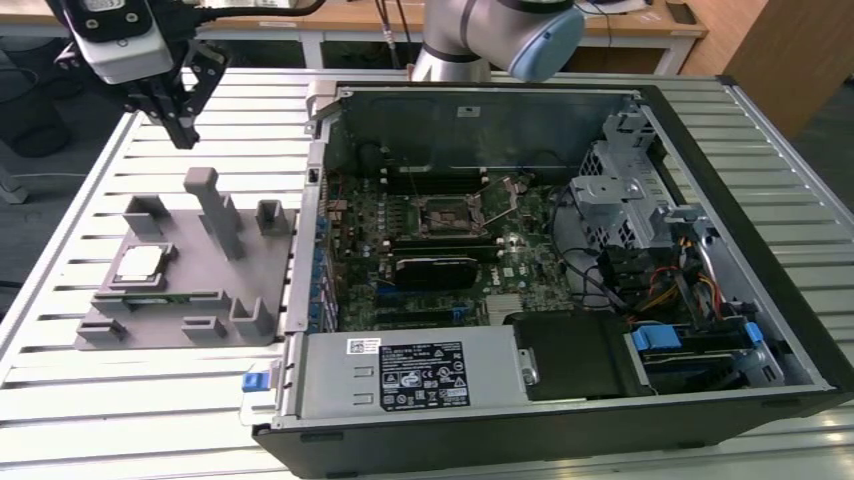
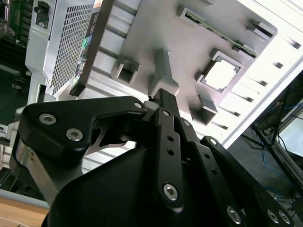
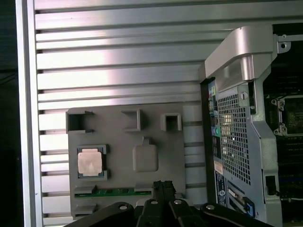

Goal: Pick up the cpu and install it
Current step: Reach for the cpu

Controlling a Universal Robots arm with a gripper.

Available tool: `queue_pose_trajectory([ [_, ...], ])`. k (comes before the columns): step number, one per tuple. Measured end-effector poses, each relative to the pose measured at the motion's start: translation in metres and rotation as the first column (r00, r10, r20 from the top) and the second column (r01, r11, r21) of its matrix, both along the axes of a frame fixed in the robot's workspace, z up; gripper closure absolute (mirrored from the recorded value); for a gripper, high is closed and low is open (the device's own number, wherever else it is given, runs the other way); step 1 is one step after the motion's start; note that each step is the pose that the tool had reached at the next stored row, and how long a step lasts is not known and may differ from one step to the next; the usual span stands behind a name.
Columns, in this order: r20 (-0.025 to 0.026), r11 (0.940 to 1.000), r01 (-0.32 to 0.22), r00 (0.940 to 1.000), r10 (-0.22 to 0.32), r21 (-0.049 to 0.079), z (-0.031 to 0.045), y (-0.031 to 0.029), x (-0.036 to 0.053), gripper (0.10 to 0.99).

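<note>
Slatted metal bench [image 1: 80, 200] held a grey tray [image 3: 118, 142] with the cpu [image 1: 140, 264] resting in it, down below the closed, empty jaws and off to one side.

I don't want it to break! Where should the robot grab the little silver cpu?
Probably by two opposite edges, coming straight down from above. The cpu lies flat, top up, in a framed pocket of the grey fixture, so only its top is open.
</note>
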State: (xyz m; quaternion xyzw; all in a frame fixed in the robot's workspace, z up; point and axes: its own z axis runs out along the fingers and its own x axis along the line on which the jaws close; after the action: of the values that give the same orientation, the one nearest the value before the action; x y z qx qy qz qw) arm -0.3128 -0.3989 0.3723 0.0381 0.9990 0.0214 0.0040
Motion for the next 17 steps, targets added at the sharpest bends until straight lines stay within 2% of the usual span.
queue_pose_trajectory([
  [7, -0.0003, 1.0000, 0.000, 1.0000, 0.000, 0.000, -0.0015, -0.0001, -0.0107, 0.980],
  [17, -0.0004, 1.0000, 0.000, 1.0000, 0.000, 0.000, -0.0056, -0.0066, -0.0374, 0.980],
])
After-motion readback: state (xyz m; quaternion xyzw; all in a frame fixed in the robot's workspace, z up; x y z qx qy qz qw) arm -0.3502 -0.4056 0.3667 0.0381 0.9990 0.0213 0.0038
